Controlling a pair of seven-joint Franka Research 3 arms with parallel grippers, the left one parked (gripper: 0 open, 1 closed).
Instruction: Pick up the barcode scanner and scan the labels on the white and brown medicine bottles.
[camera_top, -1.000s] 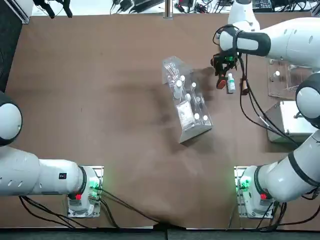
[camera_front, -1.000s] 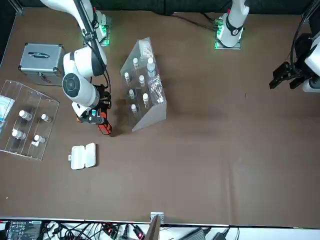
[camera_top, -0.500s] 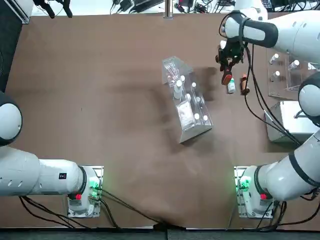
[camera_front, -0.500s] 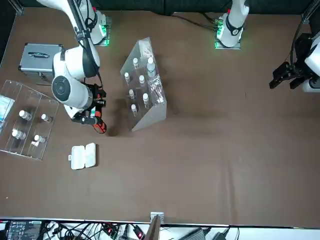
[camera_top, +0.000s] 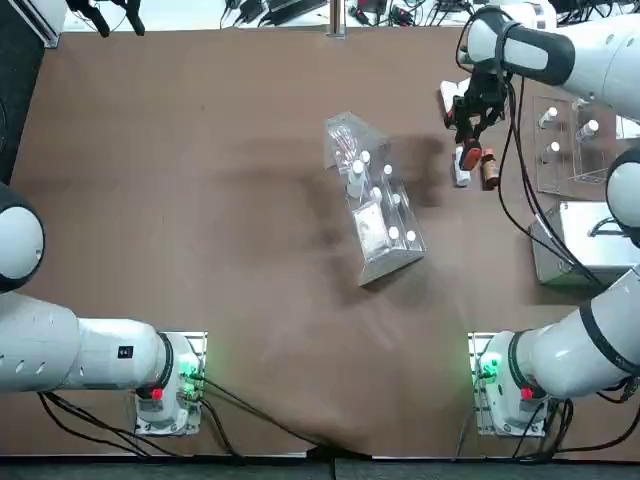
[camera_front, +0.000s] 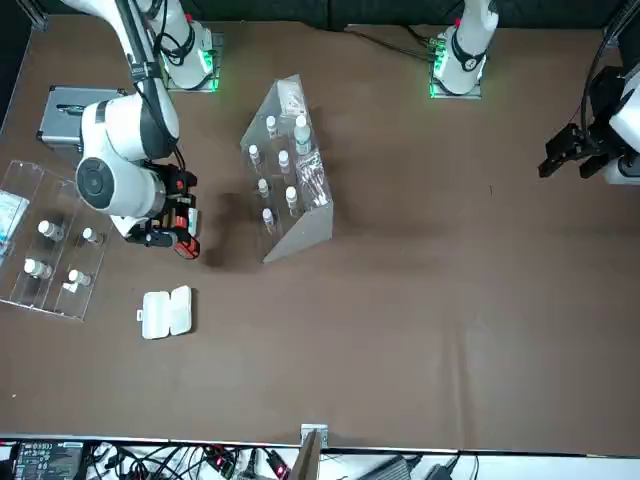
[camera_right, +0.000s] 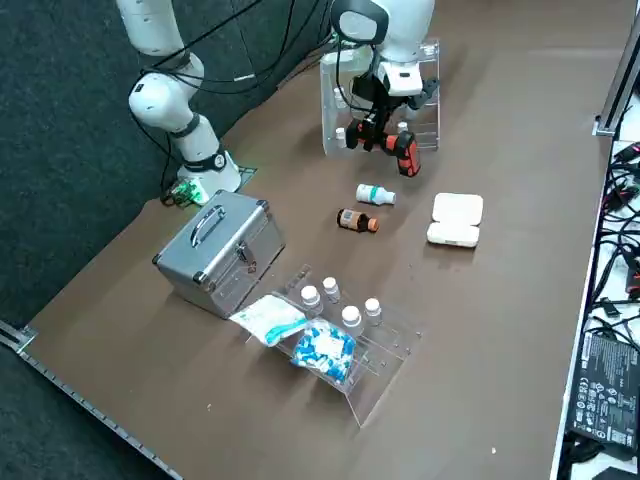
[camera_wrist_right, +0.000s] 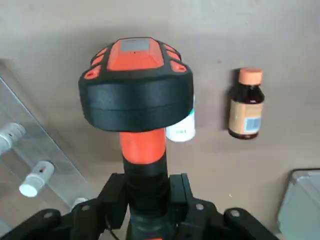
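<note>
Top view, left to right: clear rack (camera_top: 392, 262) of white-capped vials (camera_top: 357, 167) mid-worktop (camera_top: 240, 260); at two o'clock, white bottle (camera_top: 462, 168), red-and-black barcode scanner (camera_wrist_right: 135, 85) pinched by the right end effector (camera_wrist_right: 148, 192), orange-capped brown bottle (camera_wrist_right: 246, 107)

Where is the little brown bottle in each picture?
Top view: the brown bottle lies right of the scanner's red end.
Front view: I can't see it there.
Right side view: near the middle, its orange cap toward the white open case.
Right wrist view: beside the scanner, with the white bottle between them.
Landmark: the scanner in the right hand shows in every view.
</note>
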